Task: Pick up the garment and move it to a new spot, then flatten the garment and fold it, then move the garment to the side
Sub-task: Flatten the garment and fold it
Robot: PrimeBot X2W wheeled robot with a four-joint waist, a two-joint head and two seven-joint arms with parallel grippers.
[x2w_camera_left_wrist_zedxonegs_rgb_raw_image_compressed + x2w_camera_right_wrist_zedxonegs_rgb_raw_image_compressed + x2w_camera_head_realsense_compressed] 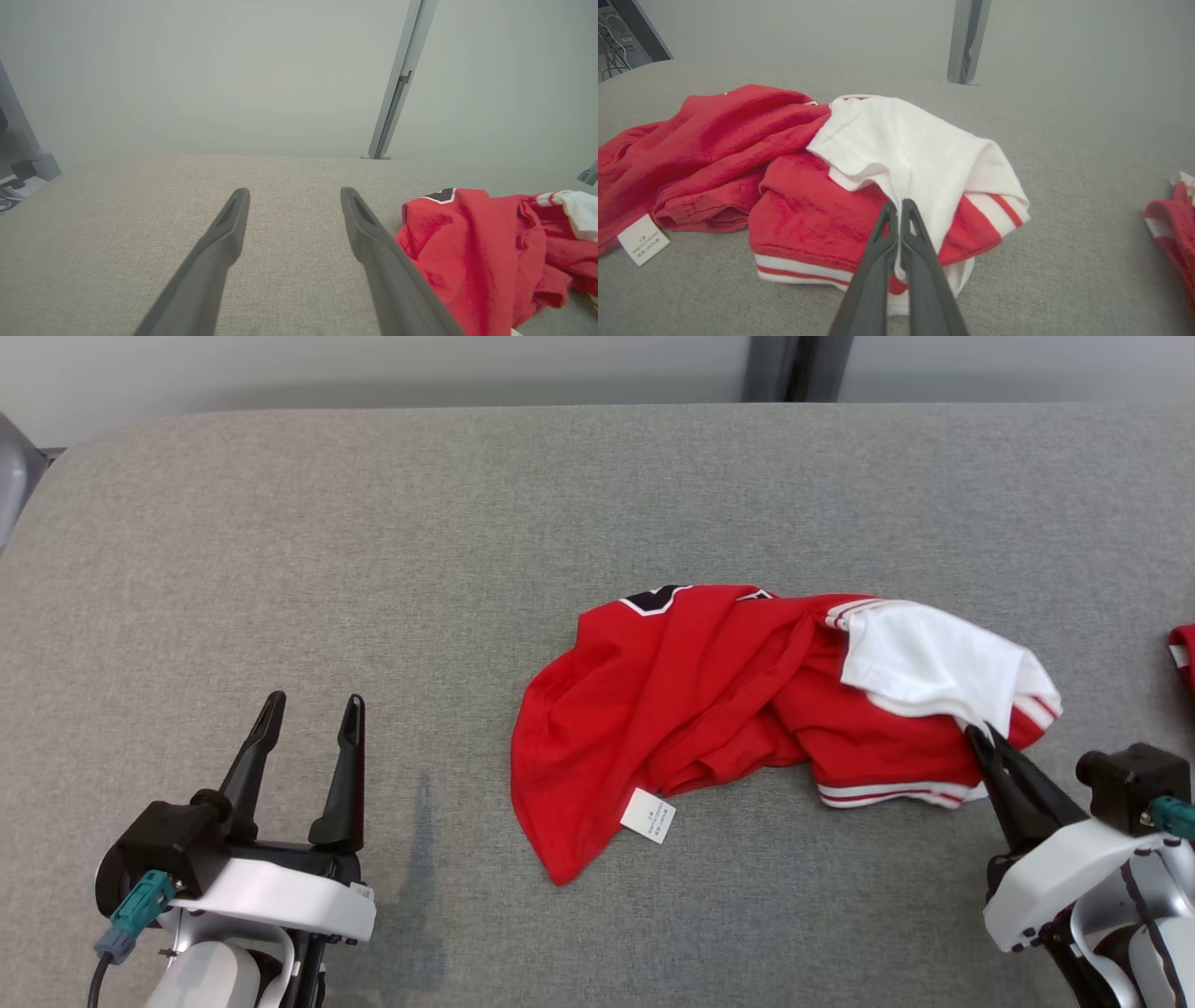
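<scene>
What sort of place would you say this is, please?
Probably a lab or test room rather than a home: a large grey cloth-covered table, a bare pale wall with a metal post, and loose cables beyond the table's edge.

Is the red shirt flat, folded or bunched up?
Bunched up: the red jersey T-shirt with white sleeves lies in a wrinkled heap, a sleeve flopped over the body.

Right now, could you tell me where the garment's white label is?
In the head view the label lies on the grey table at the garment's near edge, left of the right gripper.
</scene>
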